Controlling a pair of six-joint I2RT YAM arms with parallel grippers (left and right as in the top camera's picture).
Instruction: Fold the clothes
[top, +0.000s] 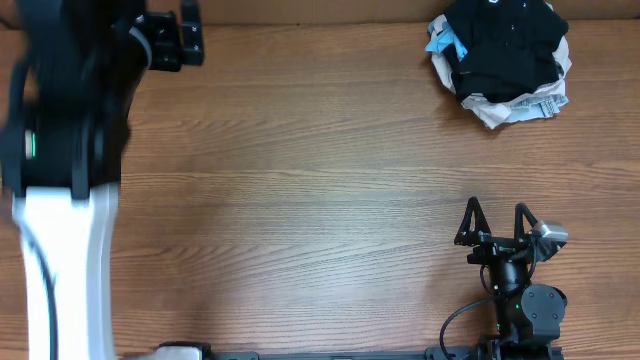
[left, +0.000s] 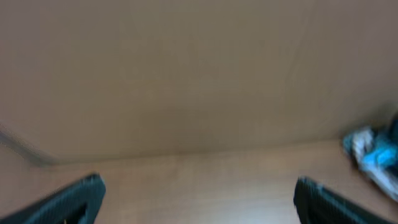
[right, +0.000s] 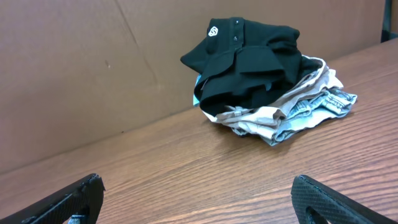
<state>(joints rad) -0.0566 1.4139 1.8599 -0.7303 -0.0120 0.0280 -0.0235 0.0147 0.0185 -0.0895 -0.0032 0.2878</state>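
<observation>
A pile of clothes (top: 503, 62) lies at the table's far right: a black polo shirt on top, beige and pale patterned garments and a bit of blue under it. It shows in the right wrist view (right: 261, 81) and blurred at the right edge of the left wrist view (left: 373, 155). My right gripper (top: 497, 222) is open and empty near the front right, pointing at the pile from a distance. My left gripper (top: 190, 38) is raised at the far left, open and empty (left: 199, 193), far from the pile.
A brown cardboard wall (right: 93, 68) stands along the table's back edge. The left arm's black and white body (top: 65, 170) covers the table's left side in the overhead view. The wooden table (top: 300, 200) lies between the arms.
</observation>
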